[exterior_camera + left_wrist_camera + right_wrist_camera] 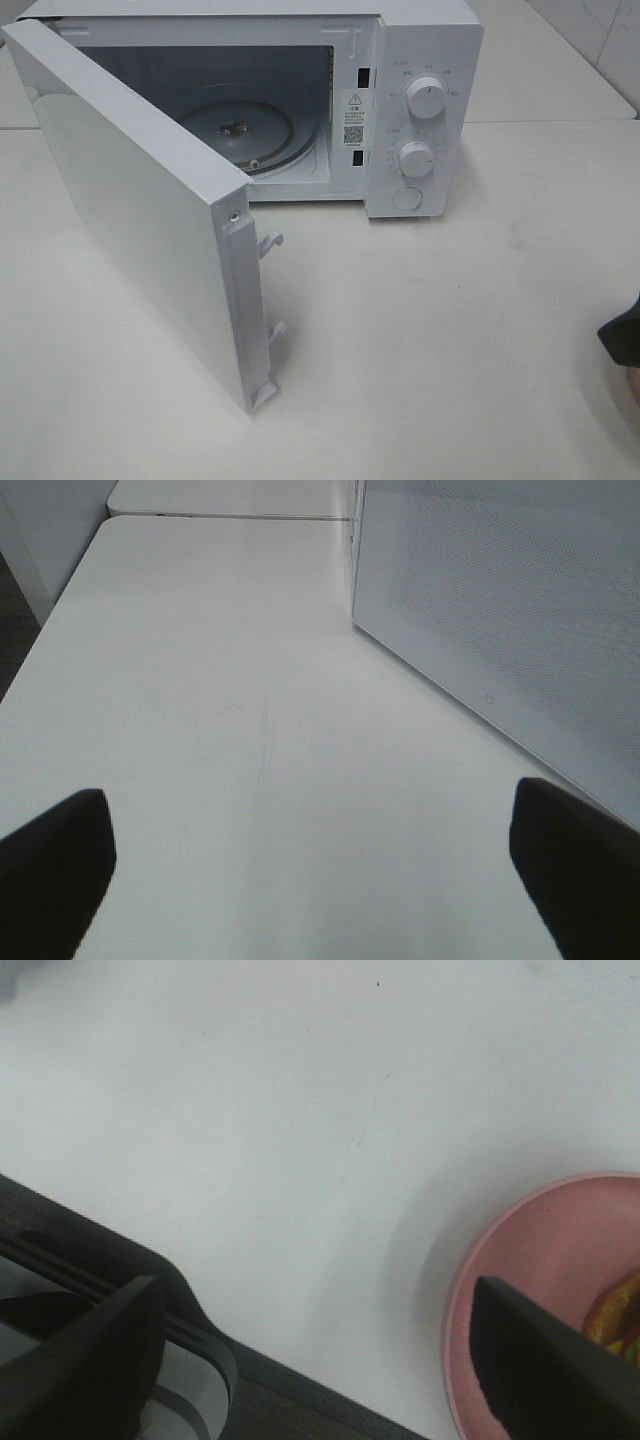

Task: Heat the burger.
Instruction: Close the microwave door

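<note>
Only a sliver of the burger (618, 1322) shows in the right wrist view, orange-yellow with a bit of green, lying on a round pink plate (520, 1260) near the table's edge. My right gripper (315, 1365) stands open with bare table between its dark fingers (545, 1370); one finger overlaps the plate and partly hides the burger. My left gripper (310, 870) is open too, well above bare table beside the microwave door (520, 610). No burger and only a sliver of the plate shows in the exterior high view. A dark bit of the right arm (622, 345) shows at that view's right edge.
A white microwave (425, 110) stands at the back with its door (140, 210) swung wide open toward the front left. Its glass turntable (245, 130) is bare. Two knobs (415, 157) sit on its right panel. The table's dark edge (290, 1390) runs close to the plate.
</note>
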